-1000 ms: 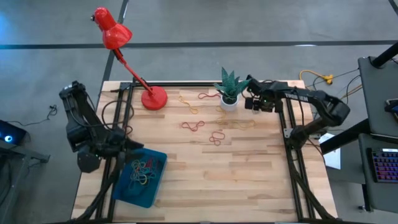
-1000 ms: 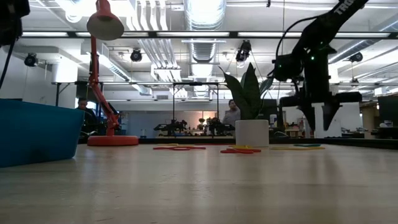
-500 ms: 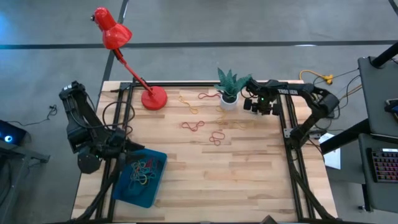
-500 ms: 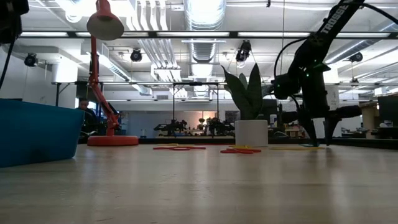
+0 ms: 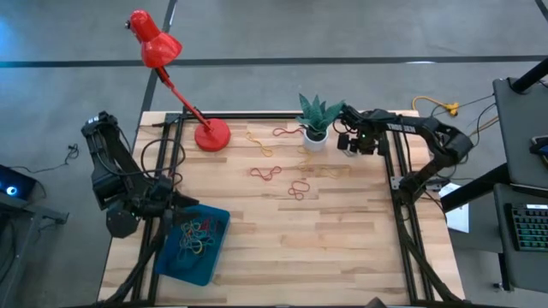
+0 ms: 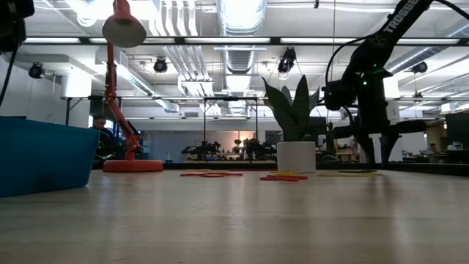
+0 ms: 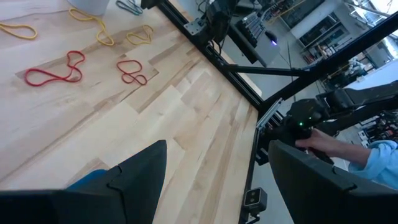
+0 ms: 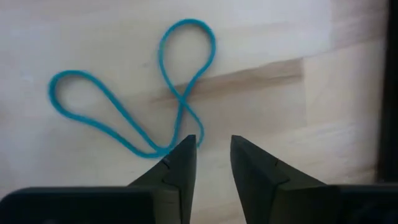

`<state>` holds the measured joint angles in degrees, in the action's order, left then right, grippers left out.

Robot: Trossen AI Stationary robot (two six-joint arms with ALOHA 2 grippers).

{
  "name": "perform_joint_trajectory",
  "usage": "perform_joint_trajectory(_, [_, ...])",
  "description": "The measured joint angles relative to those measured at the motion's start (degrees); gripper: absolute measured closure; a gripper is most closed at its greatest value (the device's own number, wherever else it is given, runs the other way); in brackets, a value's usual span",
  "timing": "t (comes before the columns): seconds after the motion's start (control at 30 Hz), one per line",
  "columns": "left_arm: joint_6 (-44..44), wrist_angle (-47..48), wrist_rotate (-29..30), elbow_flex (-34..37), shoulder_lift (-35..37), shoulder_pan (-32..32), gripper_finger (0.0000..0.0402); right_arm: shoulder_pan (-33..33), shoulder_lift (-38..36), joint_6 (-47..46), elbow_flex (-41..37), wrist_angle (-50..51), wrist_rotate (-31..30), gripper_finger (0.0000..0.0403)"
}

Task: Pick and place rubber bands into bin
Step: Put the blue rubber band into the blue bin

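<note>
Your left claw [image 5: 175,203]: fingers apart, empty, at the bench's left edge beside the bin [image 5: 195,243], which sits at the front-left corner holding rubber bands [image 5: 197,235]. Mid-bench: loose red bands [image 5: 268,173], bare wood in front. Your right claw [image 5: 352,144]: near the right rail beside the plant pot [image 5: 315,141], fingers narrowly apart over a blue band [image 8: 134,93], nothing clamped.

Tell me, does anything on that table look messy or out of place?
Mostly the rubber bands: red and yellow loops lie scattered on the wood between the red lamp and the plant pot, while others sit heaped in the bin. A blue band lies twisted at the right gripper. Nothing looks damaged.
</note>
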<state>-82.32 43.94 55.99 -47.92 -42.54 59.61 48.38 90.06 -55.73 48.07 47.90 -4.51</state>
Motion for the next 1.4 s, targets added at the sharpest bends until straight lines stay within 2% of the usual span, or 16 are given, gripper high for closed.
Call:
perform_joint_trajectory(0.23, [0.01, -0.02, 0.0, 0.0, -0.2, -0.02, 0.0136, 0.4, -1.2, -3.98, -0.04, 0.07, -3.22, 0.0323])
perform_joint_trajectory(0.4, [0.01, -0.07, 0.0, 0.0, -0.17, -0.04, 0.0136, 2.46, -0.79, -8.93, -0.48, -7.95, 3.64, 0.0324])
perform_joint_trajectory(0.5, [-0.07, -0.4, 0.0, 0.0, -0.17, -0.04, 0.0136, 2.71, -0.79, -10.05, -0.46, -10.39, 3.52, 0.0323])
perform_joint_trajectory(0.7, [-1.29, -0.29, 0.0, 0.0, -0.2, -0.04, 0.0136, 2.66, -0.77, -7.48, -1.42, -8.36, -0.01, 0.0317])
perform_joint_trajectory(1.0, [-0.9, 0.42, 0.0, 0.0, -0.12, -0.04, 0.0136, 2.62, -0.77, -7.88, -5.12, -8.73, -0.16, 0.0318])
perform_joint_trajectory(1.13, [-0.9, 0.52, 0.0, 0.0, 0.02, -0.04, 0.0136, 2.58, -0.77, -4.23, -5.22, -9.38, -0.46, 0.0316])
perform_joint_trajectory(1.4, [-1.2, 0.52, 0.0, 0.0, -0.07, -0.04, 0.0136, 2.45, -0.72, 2.01, -5.25, -9.84, 0.25, 0.0356])
